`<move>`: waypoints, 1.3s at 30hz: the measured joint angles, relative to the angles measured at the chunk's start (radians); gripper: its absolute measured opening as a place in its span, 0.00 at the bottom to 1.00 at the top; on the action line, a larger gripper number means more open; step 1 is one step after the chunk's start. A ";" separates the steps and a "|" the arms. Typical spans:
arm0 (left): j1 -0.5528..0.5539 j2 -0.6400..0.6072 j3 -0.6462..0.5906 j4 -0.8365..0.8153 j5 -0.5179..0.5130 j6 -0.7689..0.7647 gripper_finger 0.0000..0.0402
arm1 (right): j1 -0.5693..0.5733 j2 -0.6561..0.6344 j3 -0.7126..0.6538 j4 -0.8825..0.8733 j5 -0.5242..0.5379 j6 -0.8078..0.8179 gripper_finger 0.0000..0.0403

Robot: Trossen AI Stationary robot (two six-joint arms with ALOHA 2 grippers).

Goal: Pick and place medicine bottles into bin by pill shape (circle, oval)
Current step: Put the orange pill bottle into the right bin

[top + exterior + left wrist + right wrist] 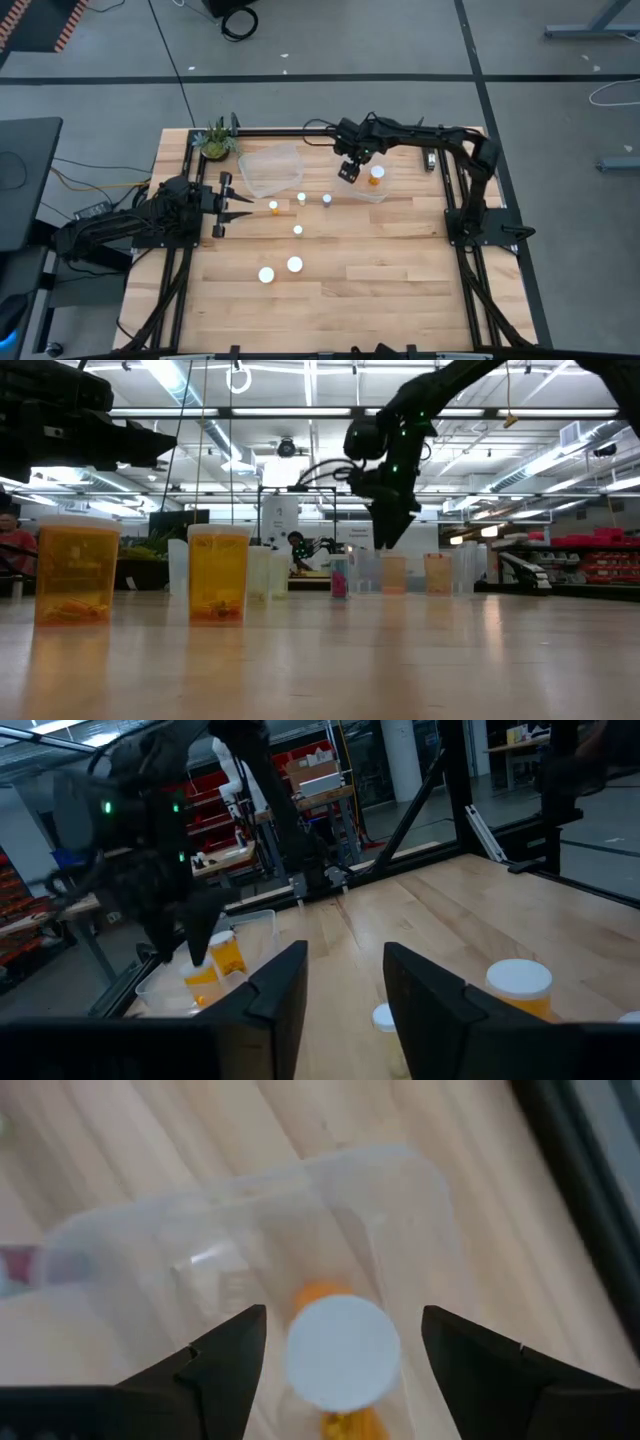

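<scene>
The right gripper [343,1345], fingers spread wide, hovers over the clear plastic bin [400,1190] holding a white-capped orange bottle [343,1352].

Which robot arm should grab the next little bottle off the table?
Probably the right. The left gripper is held level, well above the bottles on the table. The right gripper is open over the bin, above a bottle already inside.
</scene>
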State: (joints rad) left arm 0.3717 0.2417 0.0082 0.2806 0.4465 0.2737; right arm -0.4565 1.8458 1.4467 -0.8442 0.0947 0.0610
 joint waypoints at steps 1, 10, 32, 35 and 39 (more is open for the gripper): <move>0.000 0.000 0.000 0.000 0.000 0.000 0.35 | 0.004 -0.016 0.000 -0.004 0.005 0.008 0.69; 0.000 0.000 0.000 0.000 0.000 0.000 0.37 | 0.121 -0.107 0.000 0.017 0.036 0.050 0.69; 0.000 0.000 0.000 0.002 0.000 0.000 0.37 | 0.560 0.236 0.401 0.035 0.054 0.065 0.64; 0.000 0.000 0.000 0.001 0.000 0.000 0.37 | 0.584 0.321 0.533 -0.006 0.034 0.032 0.64; 0.000 0.000 0.000 0.001 0.000 0.000 0.36 | 0.611 0.412 0.656 -0.039 -0.002 0.010 0.64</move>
State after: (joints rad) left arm 0.3716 0.2417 0.0082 0.2817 0.4465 0.2737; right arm 0.1550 2.2576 2.1027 -0.8836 0.0930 0.0711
